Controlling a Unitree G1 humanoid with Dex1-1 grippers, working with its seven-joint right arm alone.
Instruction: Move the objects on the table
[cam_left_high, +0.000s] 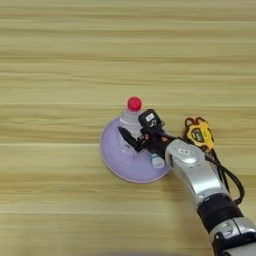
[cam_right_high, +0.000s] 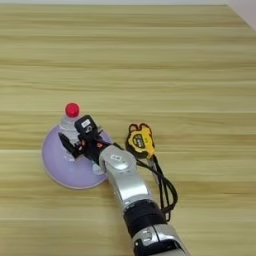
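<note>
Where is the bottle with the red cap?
The bottle stands upright on the purple plate, near its middle, left of the tape measure; the right gripper is right beside it.

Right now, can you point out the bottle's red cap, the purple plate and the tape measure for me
red cap (cam_left_high: 134, 103), left eye view, on the cap's round top.
purple plate (cam_right_high: 55, 165), right eye view, on the bare lower left of its surface.
tape measure (cam_left_high: 198, 134), left eye view, on its yellow-and-black case.

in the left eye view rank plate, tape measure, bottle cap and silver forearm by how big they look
1. silver forearm, though it sits nearer the camera, so its lead over the plate is unsure
2. purple plate
3. yellow tape measure
4. red bottle cap
</note>
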